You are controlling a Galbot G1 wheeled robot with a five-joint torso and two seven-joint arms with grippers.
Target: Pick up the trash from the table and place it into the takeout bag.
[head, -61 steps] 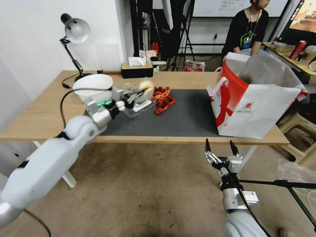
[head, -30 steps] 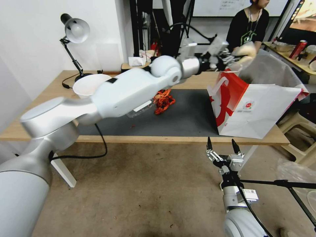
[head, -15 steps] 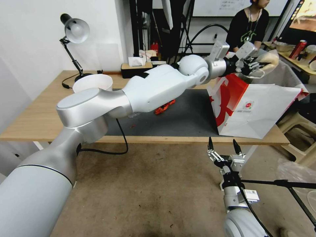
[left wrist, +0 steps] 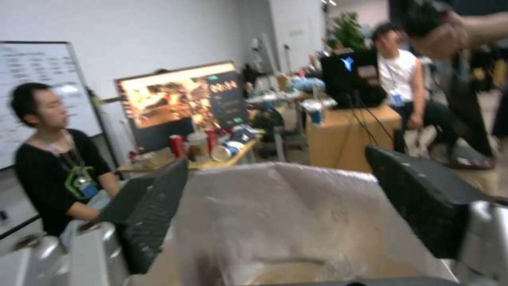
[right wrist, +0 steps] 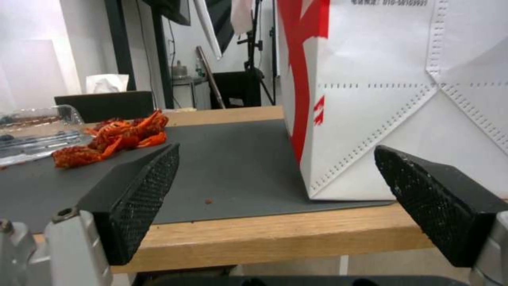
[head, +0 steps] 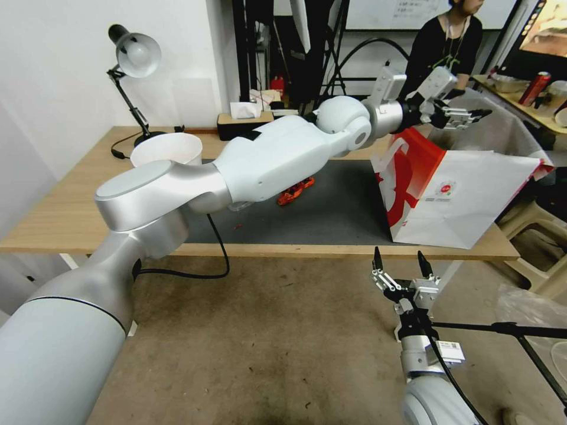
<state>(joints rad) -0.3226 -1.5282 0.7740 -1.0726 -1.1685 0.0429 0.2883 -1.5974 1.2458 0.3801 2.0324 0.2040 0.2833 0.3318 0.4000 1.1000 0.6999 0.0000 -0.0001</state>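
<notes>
My left arm reaches across the table [head: 71, 206], and my left gripper [head: 466, 113] hangs open and empty above the mouth of the takeout bag [head: 466, 195]. In the left wrist view the open left gripper [left wrist: 278, 161] looks onto the bag's clear liner [left wrist: 296, 214]. Trash on and beside the dark mat [head: 331, 212]: red shells [head: 295, 190], a clear clamshell [right wrist: 37, 131] beside them, and a white bowl [head: 165, 150] at the left. My right gripper [head: 398, 262] waits open below the table's front edge, facing the bag [right wrist: 397, 99] and the shells [right wrist: 116, 137].
A desk lamp [head: 136, 56] stands at the table's back left and a black tissue box [head: 245, 125] at the back edge. A smaller table with a red can [head: 534, 88] is behind the bag. A tripod leg [head: 520, 330] crosses the floor at right.
My left arm swung from the clamshell over to the bag carrying the bagged bun. Half a second ago the bun was in its fingers; now they are open and empty. The right arm stayed put.
</notes>
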